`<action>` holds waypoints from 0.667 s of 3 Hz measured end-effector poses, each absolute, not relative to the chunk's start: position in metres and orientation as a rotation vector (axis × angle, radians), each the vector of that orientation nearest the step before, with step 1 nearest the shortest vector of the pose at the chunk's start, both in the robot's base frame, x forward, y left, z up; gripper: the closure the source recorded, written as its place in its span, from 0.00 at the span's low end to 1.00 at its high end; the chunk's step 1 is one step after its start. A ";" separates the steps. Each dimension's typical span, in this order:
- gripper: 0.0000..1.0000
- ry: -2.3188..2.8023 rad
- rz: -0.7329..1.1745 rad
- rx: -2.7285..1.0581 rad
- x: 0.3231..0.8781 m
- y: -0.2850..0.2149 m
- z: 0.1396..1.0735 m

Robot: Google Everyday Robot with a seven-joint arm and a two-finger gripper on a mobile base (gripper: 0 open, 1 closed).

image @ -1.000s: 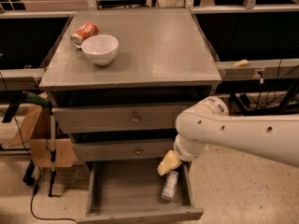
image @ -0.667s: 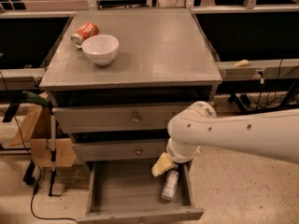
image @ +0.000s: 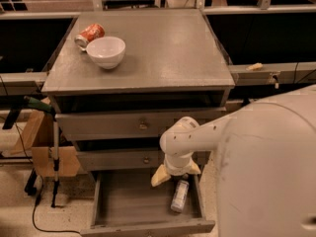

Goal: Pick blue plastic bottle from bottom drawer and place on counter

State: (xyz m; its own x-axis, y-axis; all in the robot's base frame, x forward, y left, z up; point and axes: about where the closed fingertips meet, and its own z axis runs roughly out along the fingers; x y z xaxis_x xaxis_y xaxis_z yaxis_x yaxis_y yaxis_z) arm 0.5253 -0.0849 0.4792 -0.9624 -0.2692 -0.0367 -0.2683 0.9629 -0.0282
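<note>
Pincer (image: 177, 174): low in front of the drawer cabinet, over the right part of the open bottom drawer (image: 128, 201). Its tan fingers (image: 160, 176) stand apart, with nothing held between them.

Blue plastic bottle (image: 179, 195): lies on the drawer's grey floor near the right wall, just below the pincer. I cannot tell whether the two touch. It has a pale label band, and no writing on it is readable. Its upper end runs under my wrist, so the cap is not made out.

Desk (image: 163, 53): this is the grey top of the cabinet. At its back left corner an orange soda can (image: 90, 34) lies on its side. The can has white markings, but no brand is legible. A white bowl (image: 106, 51) stands just in front of the can. It is unclear whether they touch.

Hidden or cut off: my arm (image: 266, 167) fills the lower right and covers the right ends of the two knobbed drawers (image: 123, 125). The near edge of the bottom drawer is cut by the frame. A cardboard box (image: 42, 147) stands left of the cabinet, partly behind a pole.
</note>
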 end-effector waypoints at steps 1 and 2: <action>0.00 3.153 0.038 -0.216 0.530 -0.079 0.420; 0.00 3.190 0.187 -0.064 0.519 -0.075 0.342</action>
State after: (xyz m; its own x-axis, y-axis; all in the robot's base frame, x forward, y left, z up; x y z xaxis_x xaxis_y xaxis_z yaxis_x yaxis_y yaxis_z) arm 0.5186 -0.0752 0.3423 -0.9977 -0.0431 0.0524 -0.0367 0.9924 0.1179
